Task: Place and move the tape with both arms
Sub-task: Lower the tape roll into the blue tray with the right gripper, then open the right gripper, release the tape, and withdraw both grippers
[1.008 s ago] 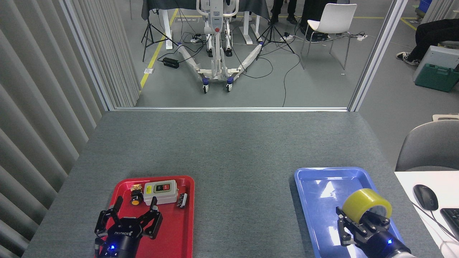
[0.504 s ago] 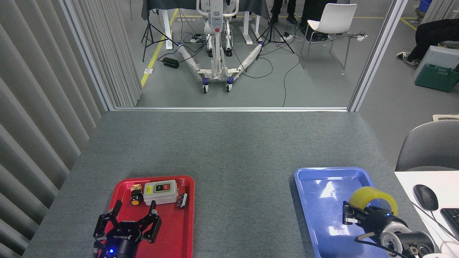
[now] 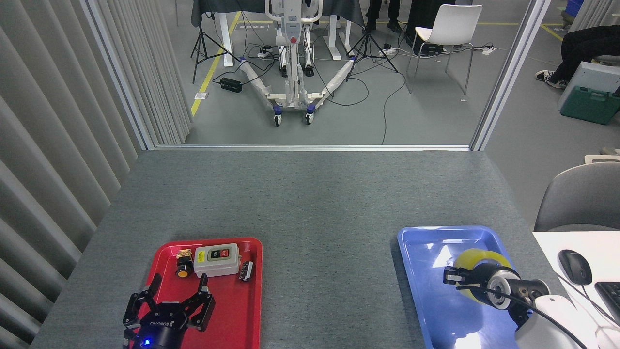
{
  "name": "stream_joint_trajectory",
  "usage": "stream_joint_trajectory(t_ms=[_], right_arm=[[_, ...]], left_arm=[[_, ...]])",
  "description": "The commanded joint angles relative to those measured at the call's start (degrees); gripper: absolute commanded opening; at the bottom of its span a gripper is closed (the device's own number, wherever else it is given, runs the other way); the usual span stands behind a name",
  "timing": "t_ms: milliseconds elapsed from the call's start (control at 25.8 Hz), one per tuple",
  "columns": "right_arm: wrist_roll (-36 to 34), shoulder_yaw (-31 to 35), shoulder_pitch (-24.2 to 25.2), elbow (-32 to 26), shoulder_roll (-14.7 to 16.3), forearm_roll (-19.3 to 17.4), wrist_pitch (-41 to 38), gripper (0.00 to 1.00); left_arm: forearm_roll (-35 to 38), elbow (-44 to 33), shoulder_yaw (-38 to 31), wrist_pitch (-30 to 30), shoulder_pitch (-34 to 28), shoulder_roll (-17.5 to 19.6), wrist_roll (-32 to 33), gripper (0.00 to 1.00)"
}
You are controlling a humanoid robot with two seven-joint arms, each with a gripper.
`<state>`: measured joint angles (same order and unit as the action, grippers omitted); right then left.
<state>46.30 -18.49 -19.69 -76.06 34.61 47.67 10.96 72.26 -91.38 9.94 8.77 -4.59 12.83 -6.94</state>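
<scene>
Above the blue plastic tray point(image 3: 416, 242), the black right gripper point(image 3: 465, 277) grasps the translucent yellow tape roll point(image 3: 477, 259); the black left gripper point(image 3: 167, 303), well apart, is released.

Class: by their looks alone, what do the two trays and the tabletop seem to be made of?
Blue tray: probably moulded plastic, glossy, since bright reflections show on its floor. Red tray: likely the same plastic, with rounded rim and smooth sheen. Table: seemingly covered in grey felt or carpet-like fabric, matte and speckled, no glare.
</scene>
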Motion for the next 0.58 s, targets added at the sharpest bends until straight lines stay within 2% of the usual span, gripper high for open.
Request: stream_joint_trajectory(t_ms=[0, 116, 310, 543], right_arm=[[0.2, -1.5, -2.0, 2.8, 0.1, -1.7, 0.3, 0.02], [0.9, -2.3, -1.9, 4.2, 0.1, -3.1, 0.5, 0.02], [1.5, -2.3, -2.0, 4.7, 0.1, -5.2, 2.0, 0.03], [2.2, -2.3, -2.2, 4.8, 0.1, -5.5, 2.9, 0.04]], left_arm=[[0.0, -0.1, -0.1, 0.0, -0.6, 0.0, -0.1, 0.99], [-0.7, 0.1, -0.2, -0.2, -1.0, 0.4, 0.3, 0.99], [-9.9, 0.1, -0.6, -7.1, -0.2, 1.6, 0.3, 0.99], [-11.3, 0.0, -7.5, -7.2, -1.2, 2.5, 0.3, 0.99]])
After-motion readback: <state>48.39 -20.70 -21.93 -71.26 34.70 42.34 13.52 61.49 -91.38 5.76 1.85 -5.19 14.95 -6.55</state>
